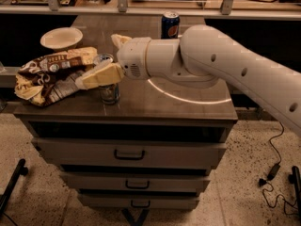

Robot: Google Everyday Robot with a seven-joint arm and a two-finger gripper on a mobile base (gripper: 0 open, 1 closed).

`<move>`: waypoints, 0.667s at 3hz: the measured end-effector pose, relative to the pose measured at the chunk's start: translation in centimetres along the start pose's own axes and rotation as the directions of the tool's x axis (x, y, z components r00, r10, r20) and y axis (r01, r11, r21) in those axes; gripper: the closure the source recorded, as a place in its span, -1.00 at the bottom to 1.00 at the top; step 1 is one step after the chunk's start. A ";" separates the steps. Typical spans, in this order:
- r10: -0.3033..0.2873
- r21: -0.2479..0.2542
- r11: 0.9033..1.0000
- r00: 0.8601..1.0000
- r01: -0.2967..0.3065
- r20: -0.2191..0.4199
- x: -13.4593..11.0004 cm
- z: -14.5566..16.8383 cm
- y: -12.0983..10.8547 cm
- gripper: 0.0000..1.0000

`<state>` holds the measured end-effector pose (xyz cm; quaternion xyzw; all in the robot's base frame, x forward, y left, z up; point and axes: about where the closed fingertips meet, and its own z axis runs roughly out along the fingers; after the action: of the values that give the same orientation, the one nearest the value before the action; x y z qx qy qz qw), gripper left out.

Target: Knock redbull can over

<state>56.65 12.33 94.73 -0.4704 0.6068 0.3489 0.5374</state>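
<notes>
The redbull can (109, 93) stands upright on the dark cabinet top (188, 108), near its front left. Its silver top shows just above one finger. My gripper (98, 62) is at the end of the white arm that reaches in from the right. It is open, with the near cream finger (99, 75) lying across the can's upper front and the far finger (118, 39) behind the can. The can's middle is hidden by the near finger.
A crumpled brown and yellow snack bag (47, 74) lies left of the can. A white bowl (61, 37) sits behind it. A dark-blue Pepsi can (170, 24) stands at the back. Drawers (129, 153) are below. A cable (272, 169) lies on the floor at right.
</notes>
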 end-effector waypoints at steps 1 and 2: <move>0.013 -0.007 1.000 1.000 -0.013 0.001 1.0 -0.2 -0.1 -1.00; 0.023 0.005 1.000 1.000 -0.023 -0.004 1.9 -0.8 -0.2 -0.65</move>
<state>56.60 11.17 93.02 -0.4626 0.6142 0.3525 0.5333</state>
